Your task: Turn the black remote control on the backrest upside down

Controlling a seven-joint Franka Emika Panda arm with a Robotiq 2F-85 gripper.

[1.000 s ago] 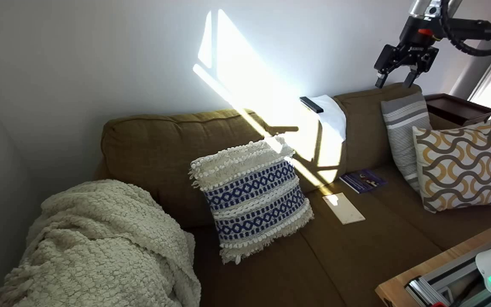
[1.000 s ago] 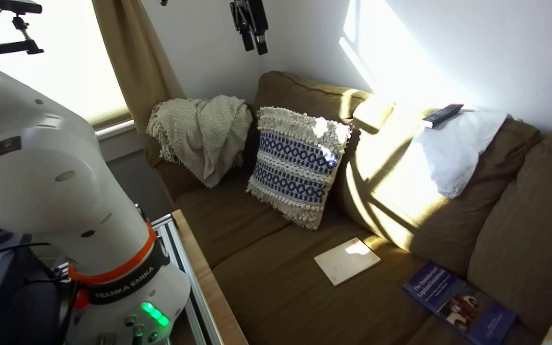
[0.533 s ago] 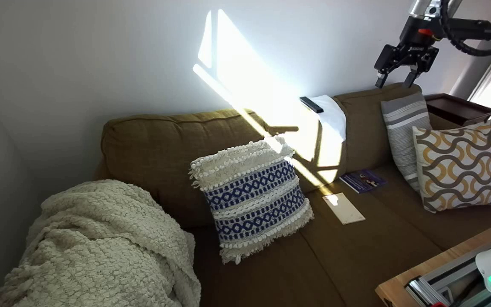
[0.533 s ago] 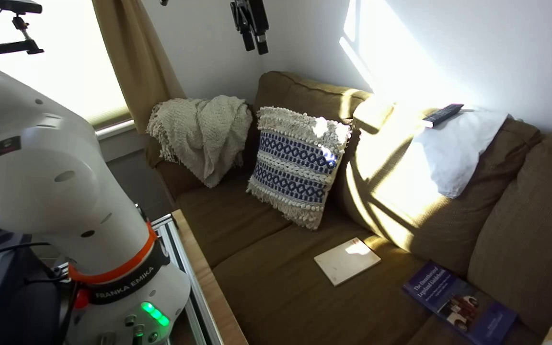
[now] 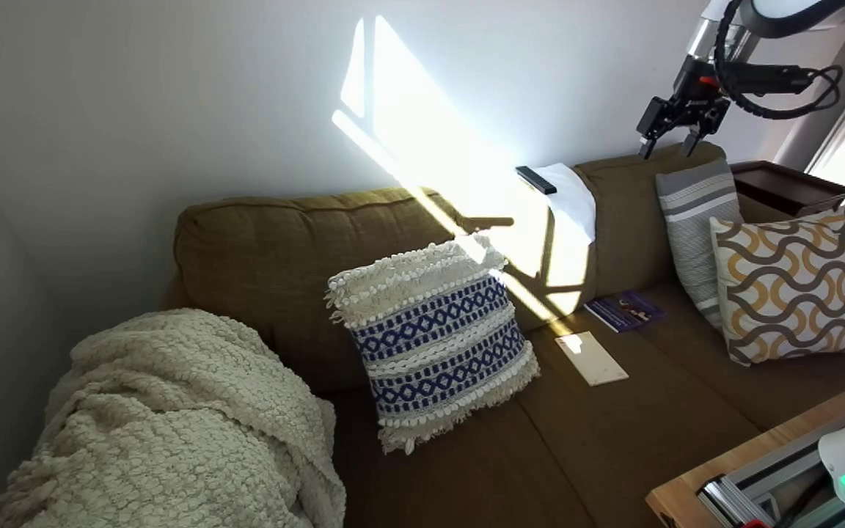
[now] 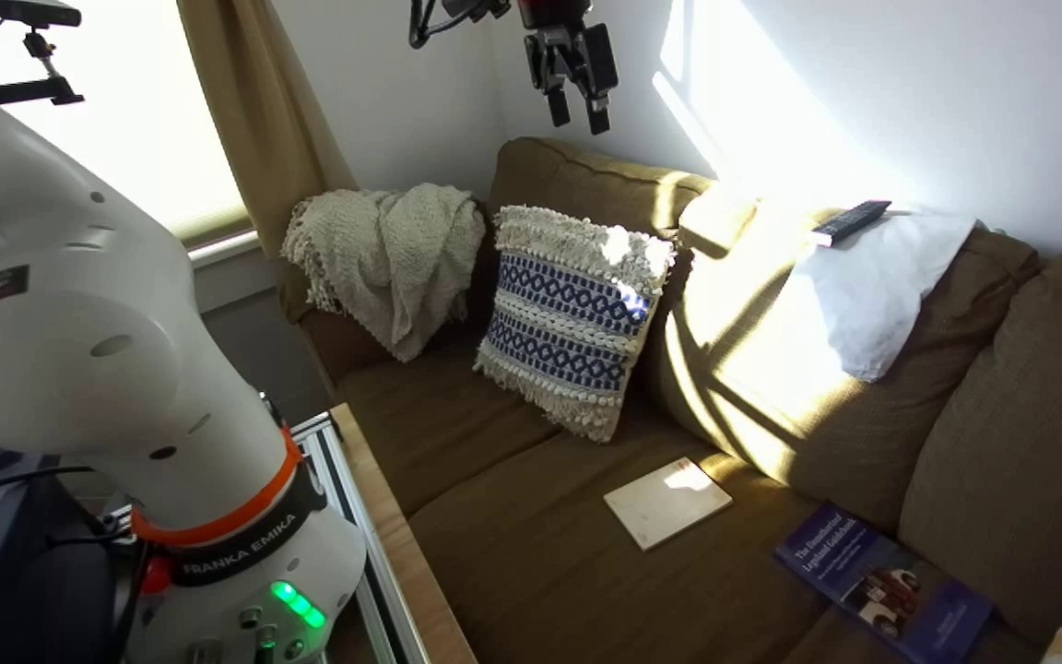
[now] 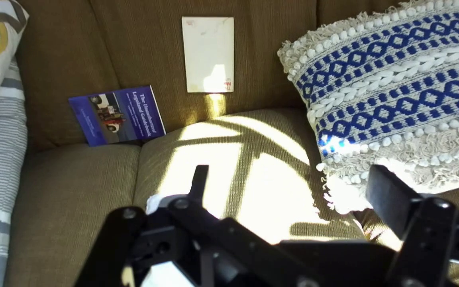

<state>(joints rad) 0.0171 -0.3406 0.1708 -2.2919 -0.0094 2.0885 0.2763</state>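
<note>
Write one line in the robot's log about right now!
pincer: open, empty | black remote control: on white cloth over backrest | contact between them: none

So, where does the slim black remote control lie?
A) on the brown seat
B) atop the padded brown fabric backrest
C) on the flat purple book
B: both exterior views show the remote control atop the backrest, where a white cloth drapes down its front.

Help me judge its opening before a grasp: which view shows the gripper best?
The wrist view: the gripper looms large, with a wide gap plain between its fingers, though the bottom edge crops it. Both exterior views show it smaller and from farther off, fingers also apart.
</note>
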